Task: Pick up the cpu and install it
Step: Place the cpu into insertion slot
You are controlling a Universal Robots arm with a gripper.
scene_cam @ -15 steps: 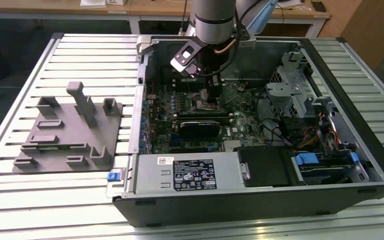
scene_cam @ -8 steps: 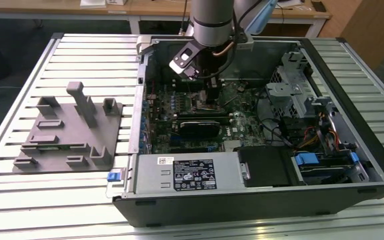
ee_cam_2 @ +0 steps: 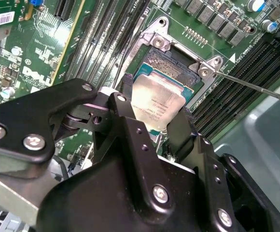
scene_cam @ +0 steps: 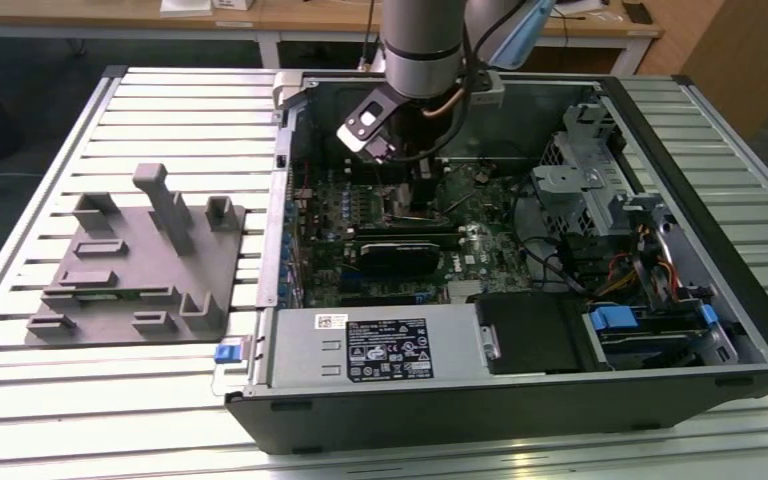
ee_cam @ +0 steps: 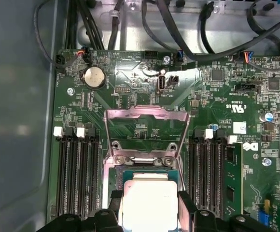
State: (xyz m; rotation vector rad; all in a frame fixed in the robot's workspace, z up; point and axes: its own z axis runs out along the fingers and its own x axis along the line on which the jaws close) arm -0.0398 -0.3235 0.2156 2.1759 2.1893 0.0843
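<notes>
The cpu (ee_cam_2: 163, 99) (ee_cam: 150, 203) is a flat square chip with a silvery top, and both wrist views show it between two black fingers (ee_cam_2: 124, 99) (ee_cam: 186, 209). My gripper (ee_cam_2: 154, 113) (ee_cam: 149, 212) is shut on it by two opposite edges. The chip hangs just over the motherboard socket (ee_cam_2: 171, 63) (ee_cam: 147, 169), whose metal load plate (ee_cam: 147, 128) is swung open. Whether the chip touches the socket I cannot tell. In the exterior view the gripper (scene_cam: 418, 195) reaches down into the open computer case (scene_cam: 704, 330), over the board.
Memory slots (ee_cam: 77, 174) (ee_cam: 207, 169) flank the socket, and a thin lever rod (ee_cam_2: 256, 87) juts out beside it. Black cables (ee_cam: 178, 29) run past the board's edge. A grey fixture block (scene_cam: 137, 260) lies on the slatted table at the exterior view's left. The power supply (scene_cam: 371, 345) and drive cage (scene_cam: 598, 170) crowd the case.
</notes>
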